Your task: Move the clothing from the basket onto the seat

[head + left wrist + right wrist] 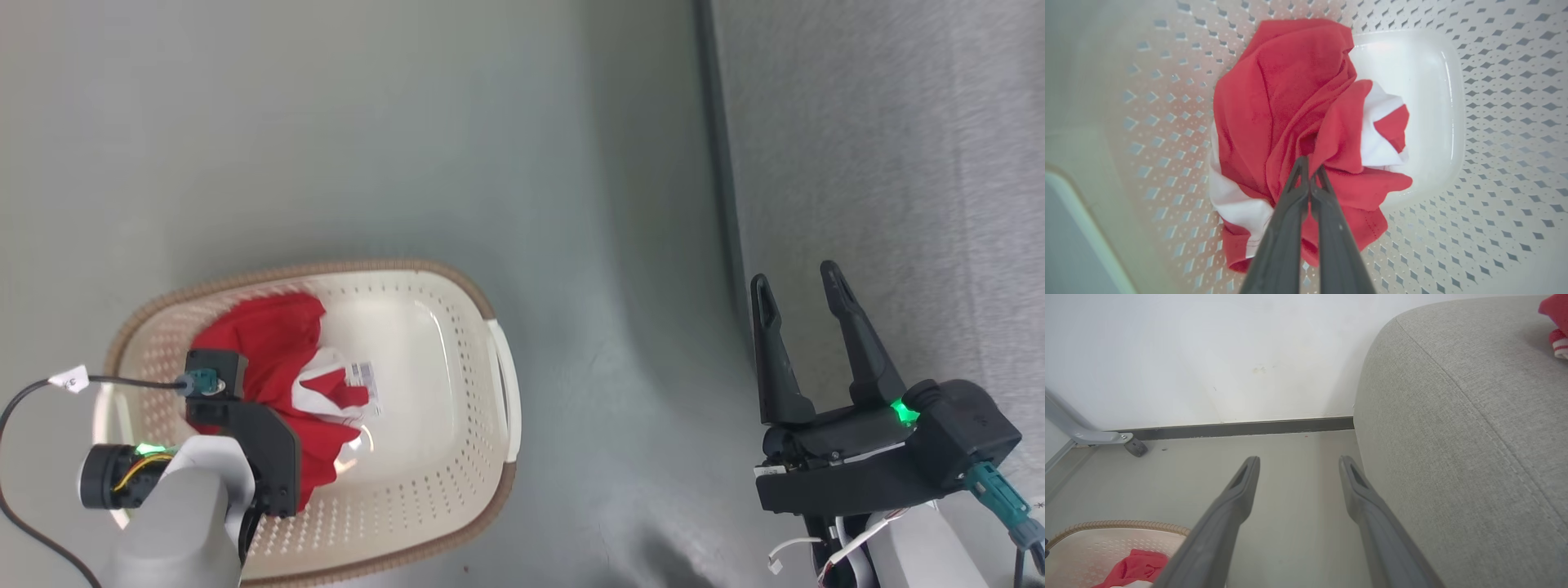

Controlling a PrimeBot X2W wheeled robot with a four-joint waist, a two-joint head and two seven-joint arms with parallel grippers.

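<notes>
At the head view's right, the seat (898,163) lies toward three o'clock from the basket (367,266), with floor (620,245) between. The clothing (1290,102) bunches in the basket's nine-o'clock half. Your left gripper (1310,165), the nearer, has its fingers pinched together on a red fold. Your right gripper (796,282) hangs spread and empty by the seat.

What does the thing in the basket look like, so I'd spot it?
Find the cream basket with a brown rim on the floor. A crumpled garment lies inside. Unlike the pale basket, it is bright red with white patches and a label.
</notes>
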